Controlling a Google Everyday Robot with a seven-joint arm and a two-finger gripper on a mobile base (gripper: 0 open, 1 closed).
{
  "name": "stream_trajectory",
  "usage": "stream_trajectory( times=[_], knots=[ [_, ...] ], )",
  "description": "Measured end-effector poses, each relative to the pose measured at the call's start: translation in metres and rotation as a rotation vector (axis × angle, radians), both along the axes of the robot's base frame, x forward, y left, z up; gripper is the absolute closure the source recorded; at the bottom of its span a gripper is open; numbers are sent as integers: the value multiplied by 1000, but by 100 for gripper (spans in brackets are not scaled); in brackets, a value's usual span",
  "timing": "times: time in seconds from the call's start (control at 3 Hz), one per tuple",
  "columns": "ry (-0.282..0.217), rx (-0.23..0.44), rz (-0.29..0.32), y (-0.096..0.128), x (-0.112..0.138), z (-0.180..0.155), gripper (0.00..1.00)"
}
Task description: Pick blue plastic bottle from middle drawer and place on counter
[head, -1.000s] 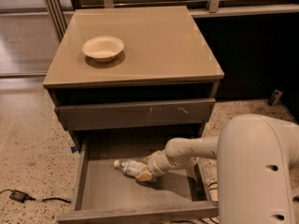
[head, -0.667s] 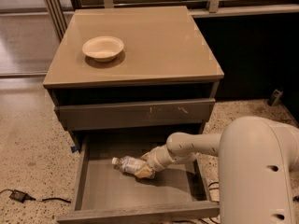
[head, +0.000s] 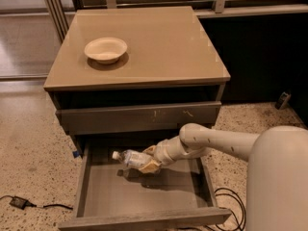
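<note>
The middle drawer is pulled open below the cabinet. My gripper reaches into it from the right and is shut on the blue plastic bottle. The bottle lies roughly level with its white cap pointing left, lifted a little above the drawer floor, with its shadow beneath it. The tan counter tops the cabinet above.
A white paper bowl sits on the left of the counter. A shut drawer front with pale scratches is above the open drawer. Cables lie on the speckled floor at the left and right. A dark wall stands at the right.
The gripper has closed on the bottle and raised it off the drawer floor, moving slightly left and up.
</note>
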State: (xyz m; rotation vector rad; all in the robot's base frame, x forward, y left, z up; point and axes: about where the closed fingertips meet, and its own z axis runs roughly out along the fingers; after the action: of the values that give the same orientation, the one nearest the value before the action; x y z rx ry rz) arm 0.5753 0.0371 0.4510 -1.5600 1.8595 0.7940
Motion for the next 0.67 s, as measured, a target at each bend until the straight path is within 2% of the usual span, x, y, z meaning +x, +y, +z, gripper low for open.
stream_trajectory(
  times=[0.67],
  knots=[
    [-84,14,8,-16,-21,61,100]
  ],
)
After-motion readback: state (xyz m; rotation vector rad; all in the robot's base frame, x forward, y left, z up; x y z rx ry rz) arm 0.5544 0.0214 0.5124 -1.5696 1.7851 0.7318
